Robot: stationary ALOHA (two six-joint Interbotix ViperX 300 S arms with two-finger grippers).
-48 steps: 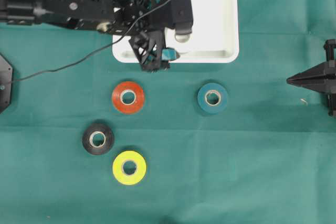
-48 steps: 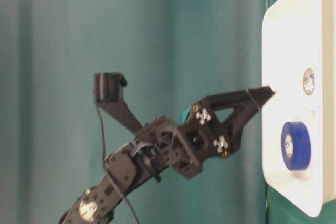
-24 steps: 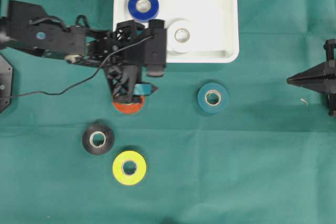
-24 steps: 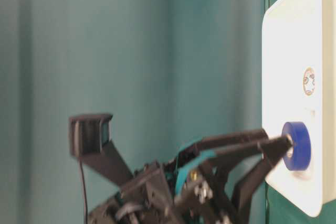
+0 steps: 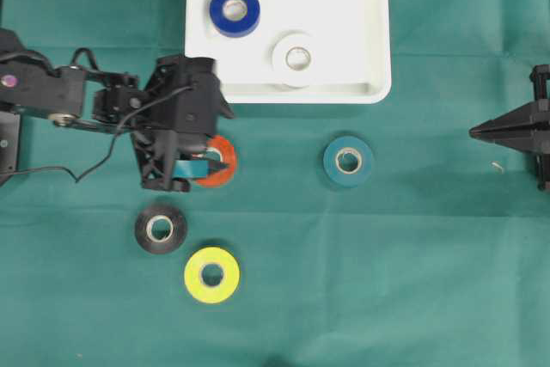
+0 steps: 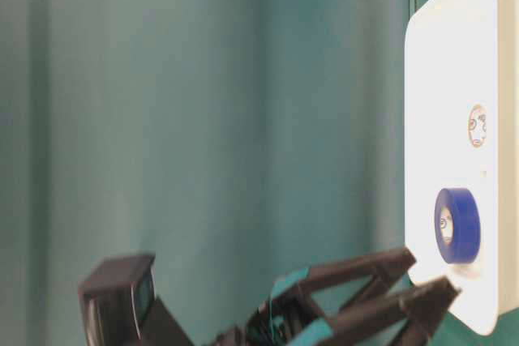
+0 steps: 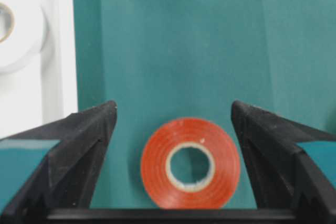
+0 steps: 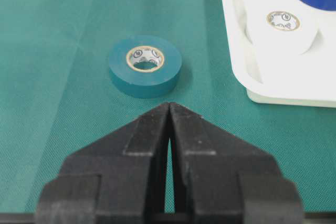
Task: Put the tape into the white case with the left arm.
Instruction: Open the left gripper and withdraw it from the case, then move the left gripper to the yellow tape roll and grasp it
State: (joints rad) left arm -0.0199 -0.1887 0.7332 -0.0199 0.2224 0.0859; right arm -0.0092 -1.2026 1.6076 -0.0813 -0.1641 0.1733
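The white case stands at the back of the green cloth and holds a blue tape and a white tape. My left gripper hovers open over the red tape, which lies flat on the cloth. In the left wrist view the red tape sits between the two spread fingers, touching neither. The left gripper holds nothing. The case rim shows to its left. My right gripper rests shut at the right edge.
A teal tape lies right of the red one, straight ahead of the right gripper. A black tape and a yellow tape lie nearer the front left. A thin cable trails from the left arm.
My left gripper has pulled back from over the case and dropped down-left, ending open over the red tape. The blue tape now shows uncovered in the case. The right arm stayed still.
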